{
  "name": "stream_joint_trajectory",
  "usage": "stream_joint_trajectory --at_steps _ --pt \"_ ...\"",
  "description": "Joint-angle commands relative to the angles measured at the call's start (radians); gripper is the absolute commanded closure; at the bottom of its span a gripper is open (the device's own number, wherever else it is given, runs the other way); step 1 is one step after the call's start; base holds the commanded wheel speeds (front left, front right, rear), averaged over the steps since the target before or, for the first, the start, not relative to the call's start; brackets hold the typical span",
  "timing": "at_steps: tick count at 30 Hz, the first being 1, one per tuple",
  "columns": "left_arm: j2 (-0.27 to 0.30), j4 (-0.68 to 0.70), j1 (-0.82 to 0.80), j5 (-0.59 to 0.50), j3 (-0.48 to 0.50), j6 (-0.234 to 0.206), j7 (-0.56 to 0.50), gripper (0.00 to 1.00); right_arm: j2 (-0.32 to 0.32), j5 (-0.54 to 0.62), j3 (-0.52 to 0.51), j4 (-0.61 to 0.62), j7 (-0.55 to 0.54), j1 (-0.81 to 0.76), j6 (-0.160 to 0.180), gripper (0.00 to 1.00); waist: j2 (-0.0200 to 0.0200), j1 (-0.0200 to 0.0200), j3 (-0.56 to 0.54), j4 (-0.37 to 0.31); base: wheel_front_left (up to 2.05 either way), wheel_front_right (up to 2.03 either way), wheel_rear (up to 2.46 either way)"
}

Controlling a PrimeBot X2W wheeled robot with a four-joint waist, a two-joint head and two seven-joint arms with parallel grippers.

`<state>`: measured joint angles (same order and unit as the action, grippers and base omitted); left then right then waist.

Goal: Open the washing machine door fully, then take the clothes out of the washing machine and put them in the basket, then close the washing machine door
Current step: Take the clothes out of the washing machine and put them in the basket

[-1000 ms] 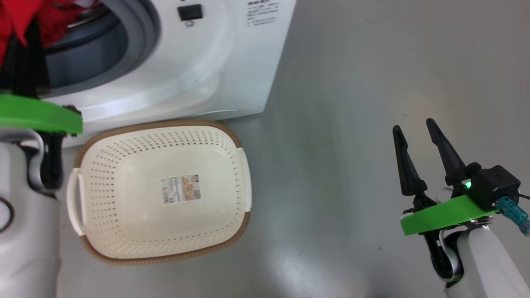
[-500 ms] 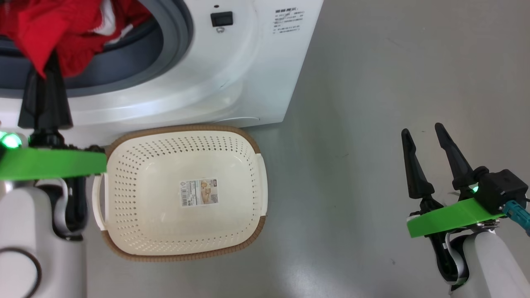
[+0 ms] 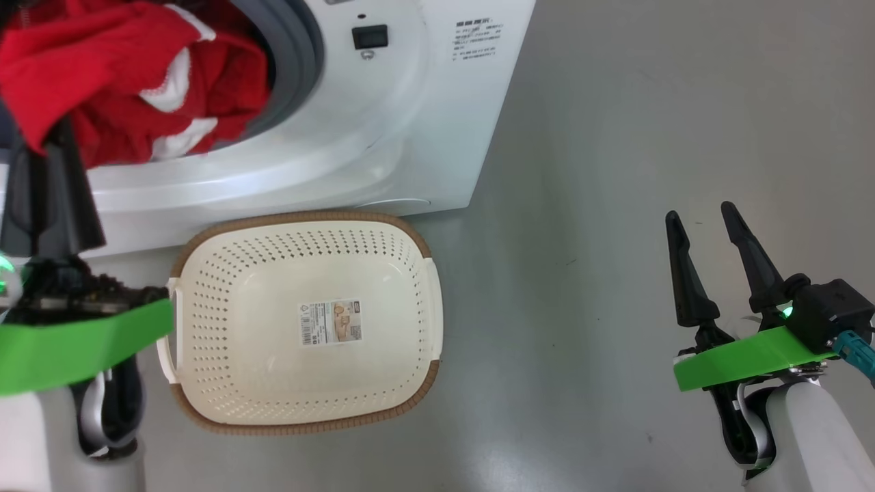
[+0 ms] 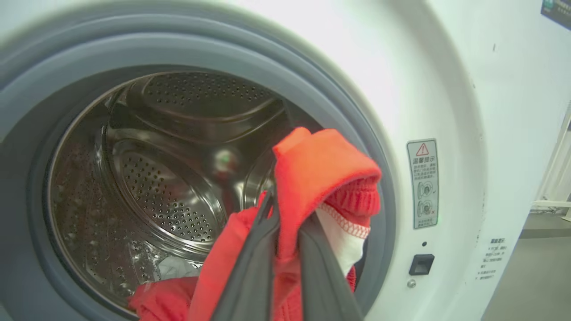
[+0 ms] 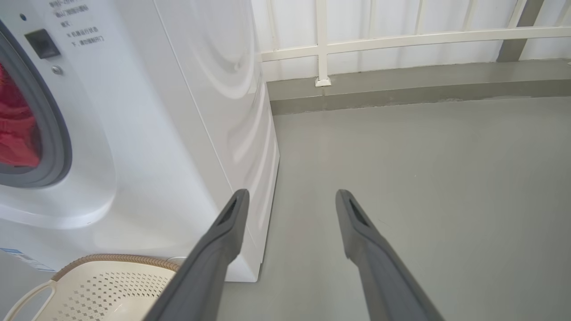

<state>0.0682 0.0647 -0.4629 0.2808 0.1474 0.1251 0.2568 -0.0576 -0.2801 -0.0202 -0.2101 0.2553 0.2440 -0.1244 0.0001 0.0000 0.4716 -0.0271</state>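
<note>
Up close, the left wrist view has the left pincer [image 4: 287,211] clamped on a fold of the red clothes [image 4: 321,165] at the mouth of the washing machine [image 4: 446,89], with the steel drum [image 4: 169,178] behind. From the head, the basket [image 3: 301,220] sits on the floor [image 3: 615,137] just below that opening, and the right pincer [image 3: 701,212] hangs with fingers apart, well off to its right.
</note>
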Motion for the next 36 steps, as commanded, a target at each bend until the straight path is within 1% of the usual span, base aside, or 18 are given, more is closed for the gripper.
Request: stream_joint_trajectory --at_steps 1,6,13,23,34,35,36 --pt "0.014 0.068 0.034 -0.008 0.038 0.006 0.005 1.0 -0.003 0.005 0.02 0.025 0.006 -0.025 -0.006 0.0 -0.0001 0.0 -0.003 -0.003 0.0 0.0 0.0" --pt "0.003 0.112 0.063 -0.016 0.034 0.006 0.005 1.0 -0.002 0.005 0.019 0.028 0.006 -0.027 -0.006 0.0 -0.0001 0.0 -0.005 -0.004 0.0 0.0 0.0" --pt "-0.006 0.029 0.099 -0.012 0.032 0.006 0.005 1.0 -0.001 0.005 0.025 0.028 0.006 -0.025 -0.006 0.0 -0.0001 0.0 -0.003 -0.01 0.0 0.0 0.0" --pt "-0.016 -0.195 0.154 0.003 0.001 0.006 0.005 1.0 0.001 0.002 0.039 0.027 0.006 -0.027 -0.006 0.0 -0.0001 0.0 0.015 -0.016 0.0 0.0 0.0" --pt "-0.017 -0.445 0.098 0.0 -0.08 0.006 0.005 1.0 0.004 0.004 0.043 0.037 0.006 0.004 -0.006 0.0 -0.0001 0.0 0.086 -0.017 0.0 0.0 0.0" --pt "-0.017 -0.464 0.089 0.0 -0.083 0.006 0.005 0.96 0.004 0.005 0.043 0.038 0.006 0.006 -0.006 0.0 -0.0001 0.0 0.093 -0.017 0.0 0.0 0.0" --pt "-0.017 -0.483 0.079 -0.001 -0.086 0.006 0.005 0.89 0.004 0.005 0.042 0.04 0.006 0.009 -0.006 0.0 -0.0001 0.0 0.101 -0.017 0.0 0.0 0.0"
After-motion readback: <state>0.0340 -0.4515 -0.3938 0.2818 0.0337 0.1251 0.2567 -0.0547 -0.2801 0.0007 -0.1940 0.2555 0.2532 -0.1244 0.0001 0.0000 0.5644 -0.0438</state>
